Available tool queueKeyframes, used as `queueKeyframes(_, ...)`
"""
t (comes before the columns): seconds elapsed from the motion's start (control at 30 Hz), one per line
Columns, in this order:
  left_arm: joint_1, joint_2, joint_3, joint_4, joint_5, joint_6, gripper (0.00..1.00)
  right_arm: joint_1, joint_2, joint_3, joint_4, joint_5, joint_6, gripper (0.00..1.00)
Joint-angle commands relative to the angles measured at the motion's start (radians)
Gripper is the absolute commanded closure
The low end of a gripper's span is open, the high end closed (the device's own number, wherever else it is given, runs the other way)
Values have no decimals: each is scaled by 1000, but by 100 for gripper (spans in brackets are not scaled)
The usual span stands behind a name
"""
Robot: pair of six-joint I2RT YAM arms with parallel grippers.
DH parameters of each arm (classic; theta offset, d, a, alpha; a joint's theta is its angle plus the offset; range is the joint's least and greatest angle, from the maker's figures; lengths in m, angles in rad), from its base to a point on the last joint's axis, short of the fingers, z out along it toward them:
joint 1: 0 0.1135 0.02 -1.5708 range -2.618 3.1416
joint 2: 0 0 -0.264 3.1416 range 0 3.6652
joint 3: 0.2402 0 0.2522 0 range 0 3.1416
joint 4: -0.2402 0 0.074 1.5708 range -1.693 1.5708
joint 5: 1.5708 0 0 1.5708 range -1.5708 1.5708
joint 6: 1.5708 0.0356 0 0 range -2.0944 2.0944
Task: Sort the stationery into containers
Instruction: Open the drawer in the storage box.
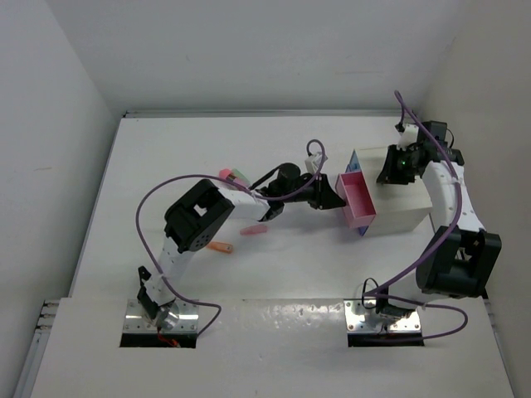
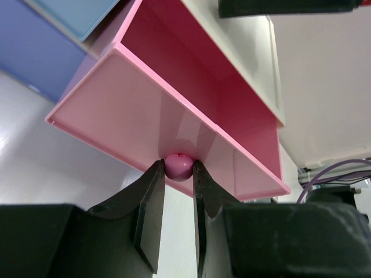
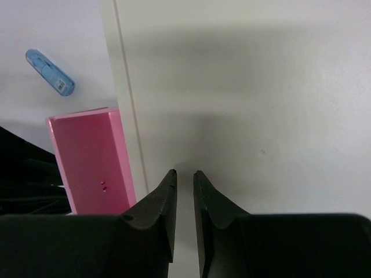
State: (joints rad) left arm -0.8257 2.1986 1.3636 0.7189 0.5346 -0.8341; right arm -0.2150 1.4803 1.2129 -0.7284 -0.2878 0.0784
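Currently, the small round pink knob of the shallow pink rectangular plastic drawer is clamped between the fingers of the left gripper, jaws closed down to the knob's width. The pink drawer is pulled partway out of the white cube-shaped cabinet, toward the left. A blue plastic drawer is seen just beside it in the left wrist view; how far out it stands cannot be told. On the white table, a short pink piece of stationery and an orange piece are laid left of the pink drawer, on the near side of the left arm. A second pink piece and a mint green piece are side by side at the arm's far side. A blue piece is seen on the table apart from the pink drawer. The right gripper is held over the cabinet top, fingers almost together, nothing between them; contact with the top cannot be told.
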Motion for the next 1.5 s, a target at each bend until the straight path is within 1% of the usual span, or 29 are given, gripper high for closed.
queueKeyframes(0.0, 11, -80, -72, -41, 41, 72, 100, -7, 44, -21, -98, 35, -23, 82)
queueKeyframes(0.13, 31, -132, -127, -62, 39, 116, 100, -11, 37, -24, -98, 33, -29, 82)
queueKeyframes(0.4, 74, -161, -144, -124, 39, 164, 100, -12, 32, -24, -106, 35, -34, 82)
queueKeyframes(0.8, 92, -203, -196, -165, 34, 211, 100, -12, 28, -39, -101, 30, -26, 82)
queueKeyframes(0.87, 92, -203, -193, -176, 34, 219, 98, -12, 26, -41, -98, 29, -26, 82)
queueKeyframes(0.93, 94, -201, -187, -182, 36, 222, 91, -12, 25, -42, -100, 30, -28, 82)
queueKeyframes(0.97, 94, -200, -173, -196, 38, 227, 86, -14, 23, -41, -98, 30, -26, 82)
queueKeyframes(1.0, 94, -197, -167, -202, 41, 228, 76, -12, 25, -42, -98, 27, -25, 82)
queueKeyframes(1.03, 97, -197, -156, -208, 42, 230, 71, -12, 21, -42, -98, 29, -25, 82)
queueKeyframes(1.1, 100, -201, -146, -220, 41, 239, 55, -12, 21, -42, -100, 29, -23, 82)
queueKeyframes(1.13, 102, -203, -140, -229, 42, 243, 51, -12, 21, -42, -100, 29, -22, 81)
queueKeyframes(1.23, 111, -220, -124, -269, 38, 270, 29, -12, 17, -44, -98, 27, -23, 82)
queueKeyframes(1.27, 115, -227, -124, -277, 36, 276, 23, -12, 17, -44, -100, 27, -22, 81)
queueKeyframes(1.33, 129, -253, -132, -305, 25, 291, 19, -12, 15, -42, -98, 24, -20, 81)
queueKeyframes(1.47, 160, -353, -187, -340, 5, 322, 17, -12, 8, -33, -101, 18, -14, 81)
